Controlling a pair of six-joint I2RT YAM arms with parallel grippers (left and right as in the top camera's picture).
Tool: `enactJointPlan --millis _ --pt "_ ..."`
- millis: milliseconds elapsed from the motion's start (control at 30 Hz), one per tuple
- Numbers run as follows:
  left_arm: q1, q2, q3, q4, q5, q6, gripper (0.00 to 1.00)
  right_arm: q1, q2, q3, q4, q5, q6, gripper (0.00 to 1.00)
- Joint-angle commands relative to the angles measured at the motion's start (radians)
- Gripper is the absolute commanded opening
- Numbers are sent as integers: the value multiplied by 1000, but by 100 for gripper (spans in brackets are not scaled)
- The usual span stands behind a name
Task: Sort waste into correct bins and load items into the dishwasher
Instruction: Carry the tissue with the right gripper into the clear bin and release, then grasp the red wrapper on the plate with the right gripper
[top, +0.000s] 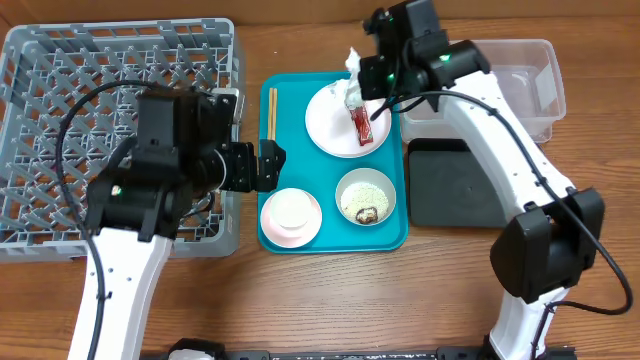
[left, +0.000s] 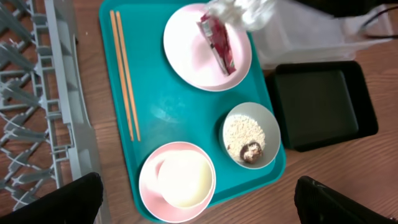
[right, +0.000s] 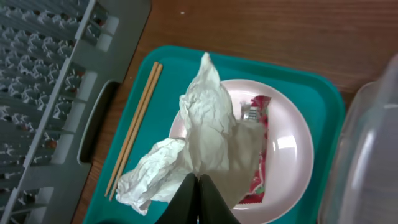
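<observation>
My right gripper (right: 199, 178) is shut on the crumpled white tissue (right: 211, 130), which hangs lifted above the large white plate (top: 328, 125). The red wrapper (top: 361, 126) still lies on that plate. Chopsticks (top: 271, 112) lie along the teal tray's left side. The bowl (top: 366, 195) holds rice and a brown lump (top: 368, 213). The cup (left: 183, 179) stands on the pinkish saucer (left: 149, 190). My left gripper (top: 268, 165) is open at the tray's left edge, above and beside the saucer, holding nothing.
The grey dish rack (top: 60, 100) fills the left side of the table. The clear tub (top: 520, 85) stands at the back right, with the black tray (top: 450, 185) in front of it. The teal tray (top: 300, 170) lies between rack and bins.
</observation>
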Motion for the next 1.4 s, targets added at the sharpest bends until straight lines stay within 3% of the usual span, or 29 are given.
enactJointPlan --millis 0,700,767,833,1100,1367 --pt "-2 47 11 0 -13 16 100 4 -9 23 -8 35 -10 4" --pt "-2 342 11 1 -20 19 100 -272 -86 23 -91 96 2 4" --pt "-2 367 11 1 -20 19 100 -272 -86 23 -112 96 2 17" --pt "-2 391 11 1 -20 19 100 -269 -87 23 -126 96 2 68" --pt "-3 470 11 1 -20 19 100 -173 -93 23 -125 -46 -2 71" --pt "-3 505 11 2 -20 19 100 8 -32 12 -121 168 -2 72"
